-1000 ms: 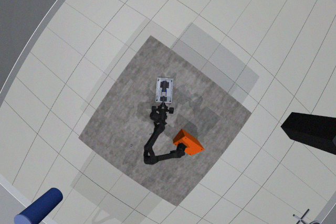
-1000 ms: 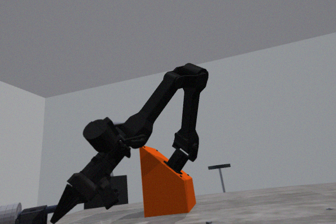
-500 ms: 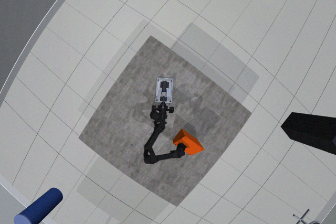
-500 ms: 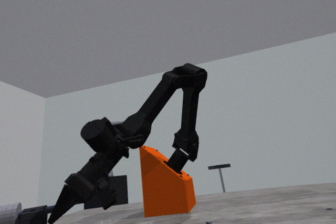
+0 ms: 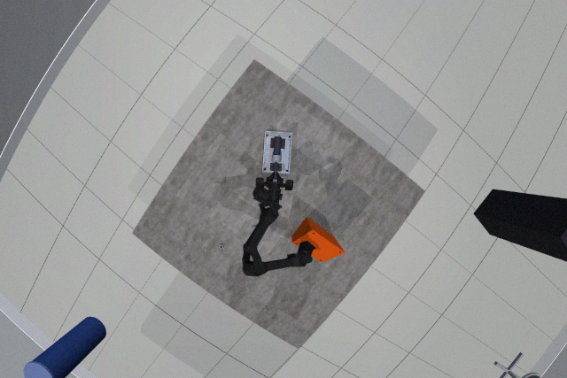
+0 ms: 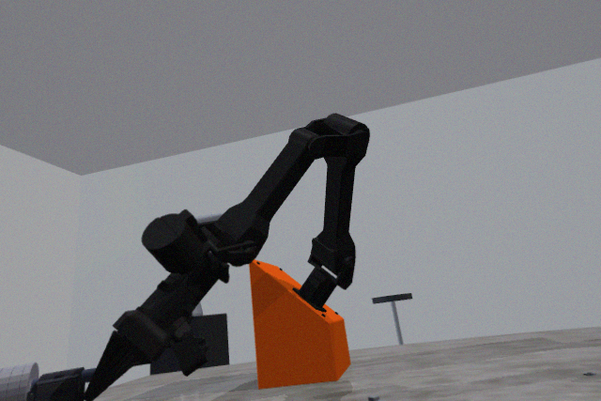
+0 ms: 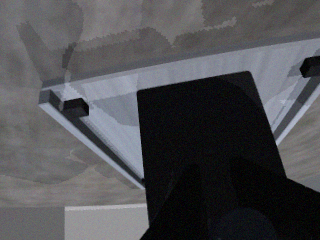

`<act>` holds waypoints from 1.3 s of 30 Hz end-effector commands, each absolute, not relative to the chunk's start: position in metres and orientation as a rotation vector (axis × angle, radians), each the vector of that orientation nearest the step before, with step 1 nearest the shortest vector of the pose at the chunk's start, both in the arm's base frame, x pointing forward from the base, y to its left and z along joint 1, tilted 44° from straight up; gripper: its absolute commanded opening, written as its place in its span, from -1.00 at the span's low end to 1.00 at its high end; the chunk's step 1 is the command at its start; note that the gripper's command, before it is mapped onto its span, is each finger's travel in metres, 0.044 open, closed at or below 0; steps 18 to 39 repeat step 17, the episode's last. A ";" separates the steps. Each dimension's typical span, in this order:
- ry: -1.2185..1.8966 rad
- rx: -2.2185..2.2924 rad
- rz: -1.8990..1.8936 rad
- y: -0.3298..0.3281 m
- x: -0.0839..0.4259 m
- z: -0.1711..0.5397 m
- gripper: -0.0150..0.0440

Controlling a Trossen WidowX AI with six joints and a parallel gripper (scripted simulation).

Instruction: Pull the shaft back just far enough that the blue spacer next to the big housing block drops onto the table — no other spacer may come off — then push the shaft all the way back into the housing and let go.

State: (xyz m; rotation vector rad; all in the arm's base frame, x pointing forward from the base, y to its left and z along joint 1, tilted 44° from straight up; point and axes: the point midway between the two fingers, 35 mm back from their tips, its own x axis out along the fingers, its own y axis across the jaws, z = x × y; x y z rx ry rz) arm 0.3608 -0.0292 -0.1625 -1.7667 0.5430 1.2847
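The big dark housing block (image 5: 277,142) stands on the pale base plate (image 5: 287,136) (image 7: 117,90). Pale spacers (image 5: 276,158) (image 6: 19,380) sit between it and the dark near support block (image 5: 275,166) (image 6: 59,382) (image 7: 200,120). A small blue sliver, the blue spacer (image 5: 281,153), shows right of the shaft line near the housing; whether it is on the shaft or lies on the plate I cannot tell. The dark blue shaft (image 6: 89,375) sticks a short way out of the support. My gripper (image 5: 275,175) (image 6: 87,396) is shut on the shaft's outer end, close to the support; the fingertips hide the grip.
The orange arm mount (image 5: 320,243) (image 6: 296,343) stands on the grey table (image 5: 182,209) (image 6: 485,358), right of the bent arm. A small dark item (image 5: 221,245) lies on the table left of the arm. Dark bolt heads (image 7: 76,107) stick up at the plate's corners.
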 end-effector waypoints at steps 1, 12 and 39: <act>0.547 -1.777 1.275 -0.033 0.364 -0.162 -0.49; 0.543 -1.766 1.285 -0.029 0.361 -0.163 0.31; 0.543 -1.767 1.285 -0.030 0.359 -0.158 0.75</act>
